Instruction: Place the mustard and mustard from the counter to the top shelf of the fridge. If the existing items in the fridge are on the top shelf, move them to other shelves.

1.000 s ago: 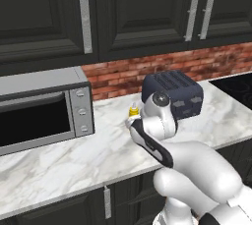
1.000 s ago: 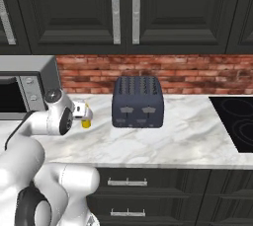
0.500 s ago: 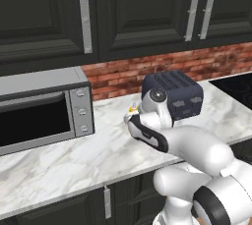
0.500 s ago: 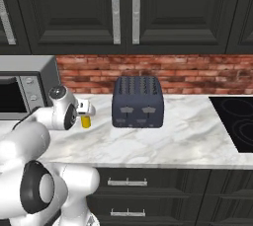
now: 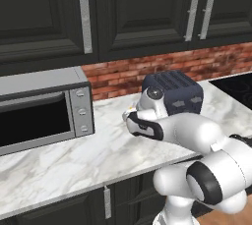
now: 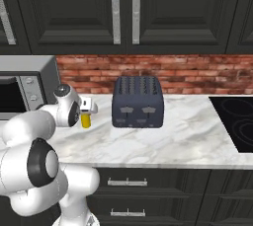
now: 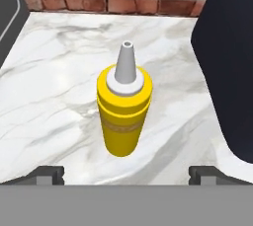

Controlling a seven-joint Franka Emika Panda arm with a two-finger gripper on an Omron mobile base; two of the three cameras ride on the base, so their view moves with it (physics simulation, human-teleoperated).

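A slim yellow mustard (image 7: pixel 123 114) bottle with a thin pale nozzle stands upright on the white marble counter (image 7: pixel 59 87). It sits centred just ahead of my gripper (image 7: pixel 126 173), whose two dark fingertips (image 7: pixel 49 173) stand wide apart, open and empty, one on each side of it. From the right base view the mustard (image 6: pixel 86 120) shows just below the gripper (image 6: pixel 89 106), between microwave and toaster. In the left base view the gripper (image 5: pixel 129 117) hides nearly all of the bottle. The fridge, its top shelf and the existing items are out of view.
A silver microwave (image 5: pixel 39 106) (image 6: pixel 24 87) stands left of the bottle, and a dark toaster (image 5: pixel 174 94) (image 6: pixel 138 102) (image 7: pixel 232 62) close on its right. A brick wall runs behind. A black cooktop (image 6: pixel 237 121) lies at the counter's far right. Dark cabinets hang overhead.
The arm's elbow has risen, while the hand stays by the mustard. The jaws remain open and the bottle has not moved.
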